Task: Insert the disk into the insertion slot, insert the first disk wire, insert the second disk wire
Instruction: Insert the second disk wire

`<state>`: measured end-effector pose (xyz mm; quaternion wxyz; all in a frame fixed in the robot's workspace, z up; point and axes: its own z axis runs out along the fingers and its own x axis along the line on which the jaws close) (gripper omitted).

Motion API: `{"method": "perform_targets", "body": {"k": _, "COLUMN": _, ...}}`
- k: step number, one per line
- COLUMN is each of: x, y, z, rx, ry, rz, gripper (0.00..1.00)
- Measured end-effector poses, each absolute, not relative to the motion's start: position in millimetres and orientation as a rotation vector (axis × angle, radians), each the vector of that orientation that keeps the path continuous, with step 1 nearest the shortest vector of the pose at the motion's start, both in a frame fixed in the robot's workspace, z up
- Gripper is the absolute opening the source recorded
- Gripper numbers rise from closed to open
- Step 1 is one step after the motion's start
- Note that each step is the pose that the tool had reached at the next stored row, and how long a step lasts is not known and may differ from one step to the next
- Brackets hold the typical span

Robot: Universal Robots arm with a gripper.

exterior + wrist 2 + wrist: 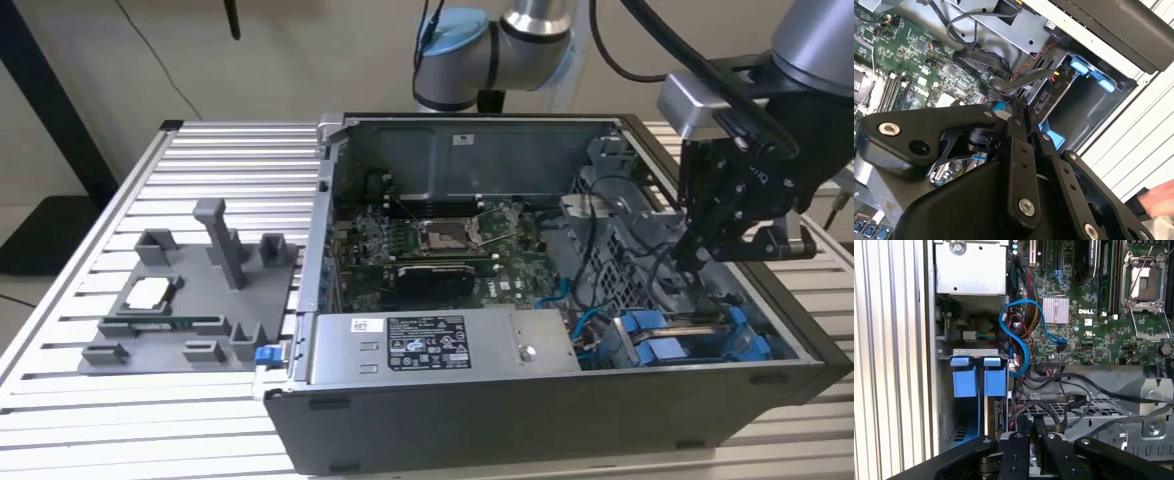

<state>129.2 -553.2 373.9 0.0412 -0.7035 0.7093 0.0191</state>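
the gripper hangs inside the open case, pointing down over a tangle of black cables; its fingers sit pressed together, and whether they pinch a wire i cannot tell. just below and in front of it lies the slot with its blue rails, seen beside the fingertips in the first wrist view. a blue cable loops beyond the fingertips, over the green board. the grey box sits farther off, along the case's near wall.
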Motion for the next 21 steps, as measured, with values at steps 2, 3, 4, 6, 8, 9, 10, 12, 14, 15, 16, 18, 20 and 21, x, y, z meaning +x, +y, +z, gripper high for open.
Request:
{"method": "perform_targets", "body": {"k": 2, "x": 129.2, "y": -553.3, "z": 372.8, "rx": -2.155, "ry": 2.173, "rz": 0.057, "gripper": 0.16}}
{"method": "perform_targets", "body": {"k": 3, "x": 129.2, "y": -553.3, "z": 372.4, "rx": -2.155, "ry": 2.173, "rz": 0.056, "gripper": 0.16}}
{"method": "perform_targets", "body": {"k": 4, "x": 129.2, "y": -553.3, "z": 371.9, "rx": -2.155, "ry": 2.173, "rz": 0.056, "gripper": 0.16}}
{"method": "perform_targets", "body": {"k": 6, "x": 129.2, "y": -553.3, "z": 371.0, "rx": -2.155, "ry": 2.173, "rz": 0.055, "gripper": 0.16}}
{"method": "perform_targets", "body": {"k": 8, "x": 129.2, "y": -553.3, "z": 370.6, "rx": -2.156, "ry": 2.173, "rz": 0.055, "gripper": 0.16}}
{"method": "perform_targets", "body": {"k": 9, "x": 129.2, "y": -553.3, "z": 370.6, "rx": -2.156, "ry": 2.174, "rz": 0.055, "gripper": 0.16}}
{"method": "perform_targets", "body": {"k": 10, "x": 129.2, "y": -553.3, "z": 370.6, "rx": -2.156, "ry": 2.174, "rz": 0.054, "gripper": 0.16}}
{"method": "perform_targets", "body": {"k": 12, "x": 129.2, "y": -553.3, "z": 370.5, "rx": -2.156, "ry": 2.173, "rz": 0.055, "gripper": 0.16}}
{"method": "perform_targets", "body": {"k": 14, "x": 129.2, "y": -553.3, "z": 370.4, "rx": -2.156, "ry": 2.173, "rz": 0.055, "gripper": 0.16}}
{"method": "perform_targets", "body": {"k": 15, "x": 129.2, "y": -553.3, "z": 370.4, "rx": -2.156, "ry": 2.173, "rz": 0.055, "gripper": 0.16}}
{"method": "perform_targets", "body": {"k": 16, "x": 129.2, "y": -553.3, "z": 370.4, "rx": -2.156, "ry": 2.173, "rz": 0.055, "gripper": 0.16}}
{"method": "perform_targets", "body": {"k": 18, "x": 129.2, "y": -553.2, "z": 370.0, "rx": -2.156, "ry": 2.174, "rz": 0.055, "gripper": 0.16}}
{"method": "perform_targets", "body": {"k": 20, "x": 129.2, "y": -553.3, "z": 369.1, "rx": -2.156, "ry": 2.174, "rz": 0.053, "gripper": 0.16}}
{"method": "perform_targets", "body": {"k": 21, "x": 129.2, "y": -553.3, "z": 368.4, "rx": -2.157, "ry": 2.174, "rz": 0.053, "gripper": 0.16}}
